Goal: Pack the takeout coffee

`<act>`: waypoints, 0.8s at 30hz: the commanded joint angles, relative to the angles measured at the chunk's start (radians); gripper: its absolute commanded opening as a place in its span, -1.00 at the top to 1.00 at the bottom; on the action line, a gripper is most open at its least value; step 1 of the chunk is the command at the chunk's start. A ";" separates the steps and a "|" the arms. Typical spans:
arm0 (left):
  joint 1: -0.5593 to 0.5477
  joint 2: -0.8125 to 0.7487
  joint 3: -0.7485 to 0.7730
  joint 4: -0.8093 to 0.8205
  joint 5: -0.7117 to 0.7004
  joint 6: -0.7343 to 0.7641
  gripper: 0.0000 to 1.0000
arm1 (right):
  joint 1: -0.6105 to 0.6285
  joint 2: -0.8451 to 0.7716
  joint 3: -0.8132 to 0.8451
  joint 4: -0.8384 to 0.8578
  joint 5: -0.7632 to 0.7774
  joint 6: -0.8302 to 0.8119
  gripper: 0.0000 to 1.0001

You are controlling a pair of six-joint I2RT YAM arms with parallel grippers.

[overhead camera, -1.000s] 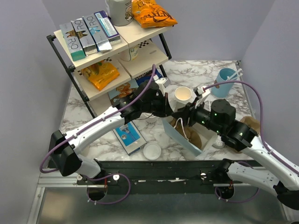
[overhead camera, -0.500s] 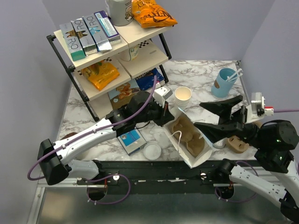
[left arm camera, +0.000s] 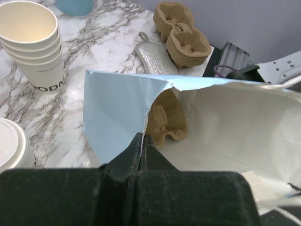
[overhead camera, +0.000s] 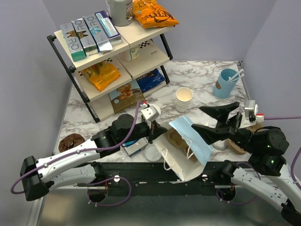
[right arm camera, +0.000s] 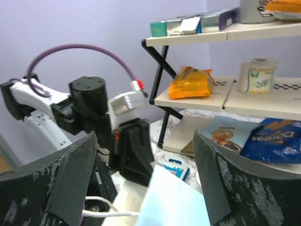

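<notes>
Left of left jaws, clamped on bag (left arm camera: 117, 108) rim: takeout coffee (left arm camera: 11, 146), seemingly untouched; right jaws spread wide, empty.

A: Where does the top camera sit?
B: High behind both arm bases, tilted down over the marble table (overhead camera: 197, 75); the shelf rack (overhead camera: 117, 47) stands well beyond the left claw (overhead camera: 159, 130).
A: And the wrist cameras?
B: The left one peers close along its claw into the mouth of the paper bag (left arm camera: 235, 122), with the stack of paper cups (left arm camera: 33, 42) beyond, to the claw's left. The right one looks nearly level through the right claw (right arm camera: 146, 181) at the left arm (right arm camera: 87, 101) and the rack.
A: Shared ground?
B: All three catch the bag; the top view shares the cups with the left, the rack with the right
</notes>
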 commanded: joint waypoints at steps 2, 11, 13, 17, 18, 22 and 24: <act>-0.018 -0.081 -0.064 0.129 -0.027 0.038 1.00 | 0.002 -0.044 -0.043 -0.029 0.103 -0.032 -0.82; -0.023 -0.039 -0.001 0.068 -0.114 -0.025 1.00 | 0.002 0.014 0.045 -0.313 0.256 0.017 -0.84; -0.023 -0.019 0.023 0.048 -0.121 -0.038 1.00 | 0.002 0.066 0.090 -0.407 0.267 0.031 -0.84; -0.024 0.056 0.144 -0.021 -0.130 -0.048 1.00 | 0.000 0.131 0.171 -0.581 0.283 0.043 -0.84; -0.023 0.079 0.178 -0.056 -0.118 -0.037 1.00 | 0.000 0.137 0.181 -0.578 0.278 0.037 -0.85; -0.026 0.185 0.313 -0.172 -0.132 -0.034 1.00 | 0.000 0.183 0.259 -0.590 0.186 0.012 -0.88; -0.027 0.240 0.382 -0.248 -0.148 -0.061 1.00 | 0.003 0.268 0.326 -0.703 0.198 0.014 -0.99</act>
